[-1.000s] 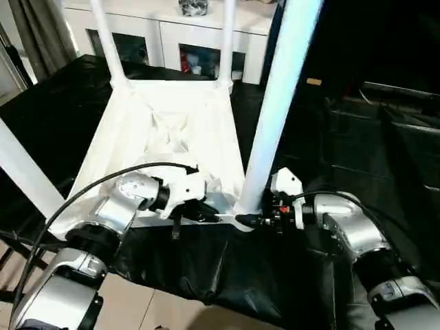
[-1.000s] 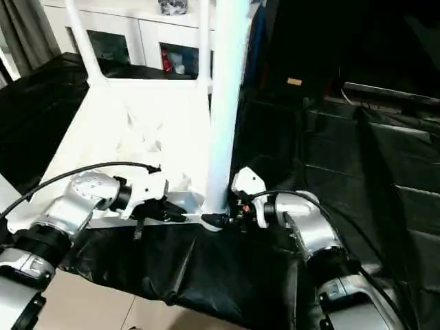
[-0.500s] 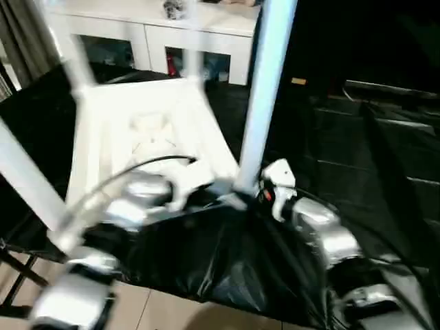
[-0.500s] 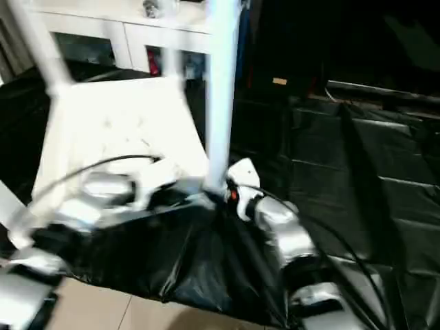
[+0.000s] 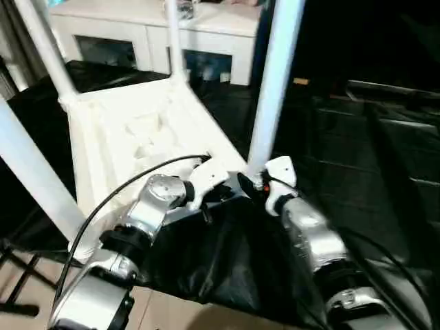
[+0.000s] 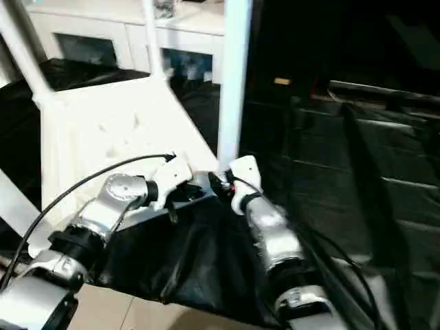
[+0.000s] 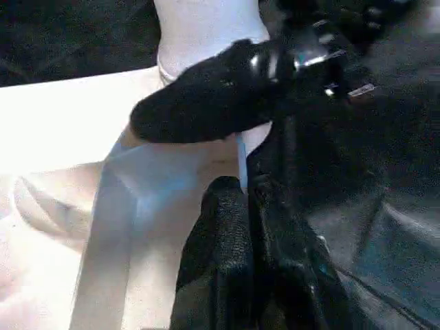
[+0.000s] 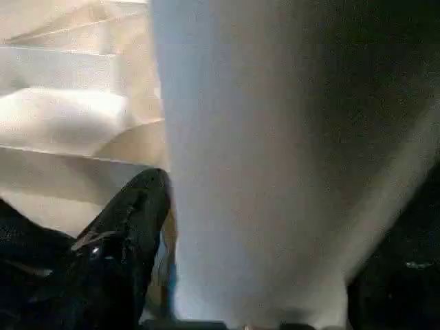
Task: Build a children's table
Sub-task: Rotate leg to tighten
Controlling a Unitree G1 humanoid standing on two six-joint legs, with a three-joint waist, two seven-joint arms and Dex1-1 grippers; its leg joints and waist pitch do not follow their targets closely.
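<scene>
Children's table (image 5: 124, 130): inverted, legs up. Rigid, light, slick plastic; grip at near corner socket. L pincer (image 7: 240, 199) closed on rim there; R pincer (image 5: 253, 184) wide round near leg (image 5: 275, 82).

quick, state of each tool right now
Left tool: shut on the raised rim of the upturned white plastic tabletop.
Right tool: at the base of the near white tubular leg; grip cannot be told.

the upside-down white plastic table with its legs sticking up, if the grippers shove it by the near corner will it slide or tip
The upside-down white plastic table probably slides: its broad top lies flat on the black sheet. It looks hollow and thin-walled, so likely light. The long white tubular legs stand high, so a push up there might rock it.
</scene>
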